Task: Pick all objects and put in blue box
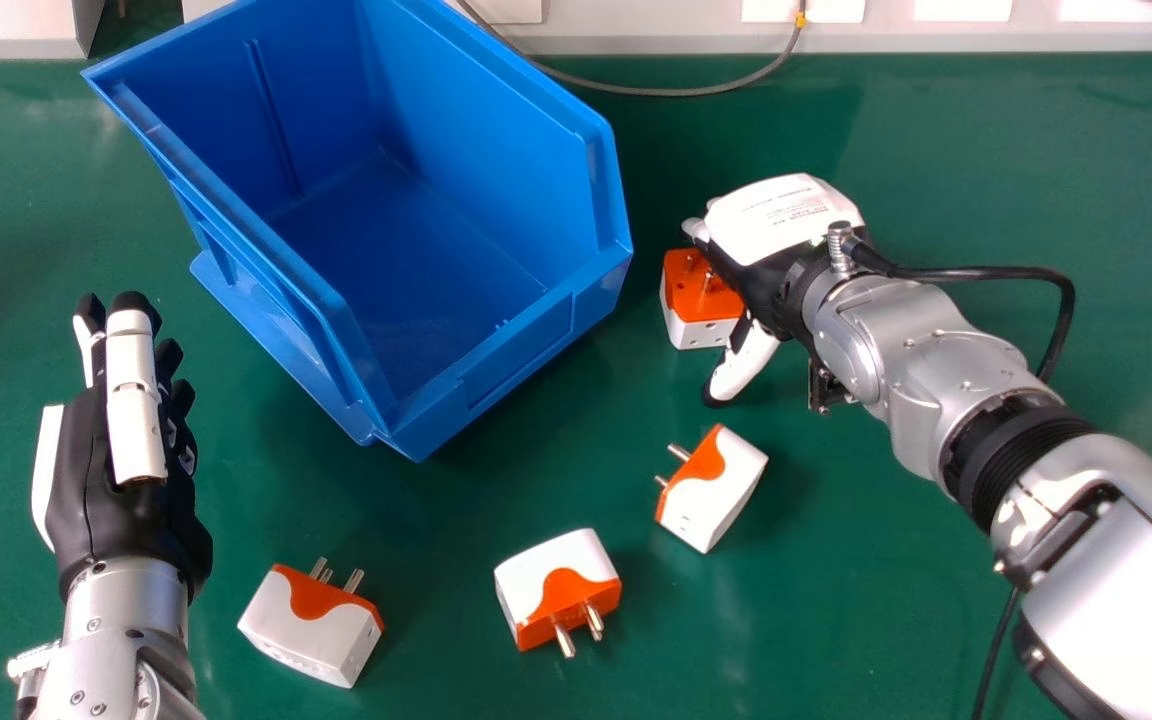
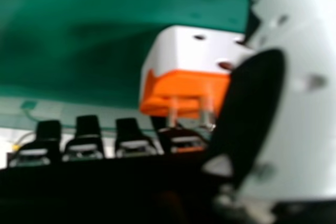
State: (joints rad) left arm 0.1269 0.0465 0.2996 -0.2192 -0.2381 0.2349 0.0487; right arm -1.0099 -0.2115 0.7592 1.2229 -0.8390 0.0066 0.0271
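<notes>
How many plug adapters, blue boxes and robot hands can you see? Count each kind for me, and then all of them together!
Orange-and-white plug adapters: 4
Blue box: 1
Robot hands: 2
Total: 7

Bright, diffuse light covers my green table [image 1: 886, 620], leaving soft shadows beside the blue box [image 1: 476, 130] and plugs [image 1: 571, 570]. The back of my right hand [image 1: 786, 215] shines pale, and glare nearly whites out part of my forearm [image 1: 1126, 610]. The right hand view is blurred throughout — my thumb [image 2: 315, 114] pale, the hand's underside almost black.
</notes>
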